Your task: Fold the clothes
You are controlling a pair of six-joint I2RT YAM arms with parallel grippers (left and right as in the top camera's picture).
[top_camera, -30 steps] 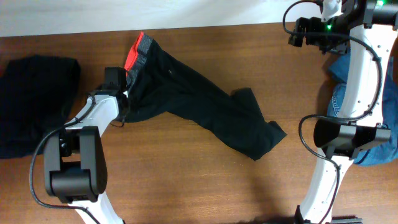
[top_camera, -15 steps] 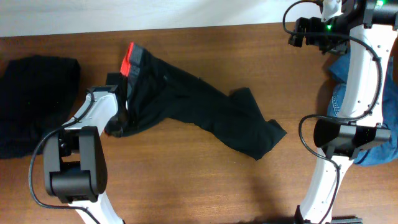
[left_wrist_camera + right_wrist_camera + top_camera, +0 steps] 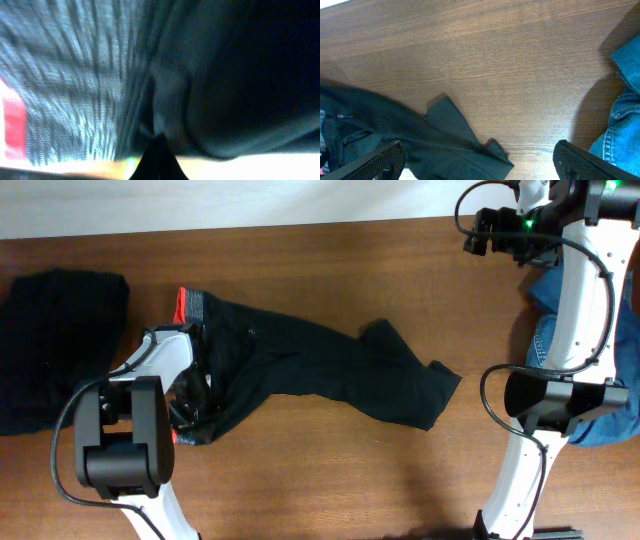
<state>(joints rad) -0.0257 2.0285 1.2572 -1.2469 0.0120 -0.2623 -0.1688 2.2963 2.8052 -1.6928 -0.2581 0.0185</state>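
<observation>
Overhead, my left end effector [image 3: 190, 415] sits buried in the trousers [image 3: 330, 370]; only its wrist view shows it clenched on the waistband [image 3: 75, 75]. My right end effector [image 3: 477, 150] stands released.

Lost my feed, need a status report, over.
Left pincer shut on trousers at waistband. Right pincer open, empty. Trousers sprawled, unfolded. Black pile left, denim right, both apart.
</observation>
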